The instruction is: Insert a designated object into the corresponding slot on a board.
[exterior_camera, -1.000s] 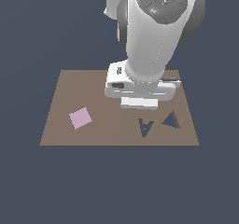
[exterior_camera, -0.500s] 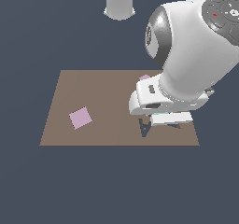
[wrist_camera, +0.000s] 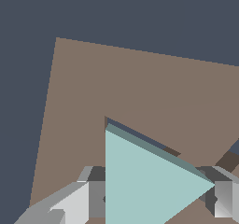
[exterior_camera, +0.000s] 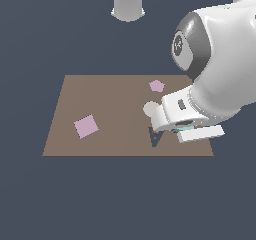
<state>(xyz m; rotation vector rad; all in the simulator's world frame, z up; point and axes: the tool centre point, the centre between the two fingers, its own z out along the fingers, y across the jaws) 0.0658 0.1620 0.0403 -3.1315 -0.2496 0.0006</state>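
The brown board [exterior_camera: 110, 99] lies flat. In the wrist view my gripper [wrist_camera: 156, 195] is shut on the teal triangle piece [wrist_camera: 144, 181], with one finger [wrist_camera: 91, 197] on each side. The triangle is held flat just over the board [wrist_camera: 116, 87]. A thin dark strip of the triangular slot [wrist_camera: 140, 136] shows along one edge of the piece. In the exterior view my gripper [exterior_camera: 192, 131] is low over the board's near corner at that view's right. Only a teal sliver of the triangle [exterior_camera: 186, 128] shows under the hand. The hand hides the slot there.
The narrower A-shaped cut-out [exterior_camera: 156, 136] shows partly beside my hand. A pink square [exterior_camera: 86, 126] lies toward the exterior view's left, and a pink pentagon [exterior_camera: 156, 86] near the far edge. A pale round piece [exterior_camera: 150, 109] lies by the hand. The robot base [exterior_camera: 128, 4] stands behind the board.
The arm has swung from the board's middle toward the exterior view's right and come down over the cut-outs. The hand now covers the triangular slot.
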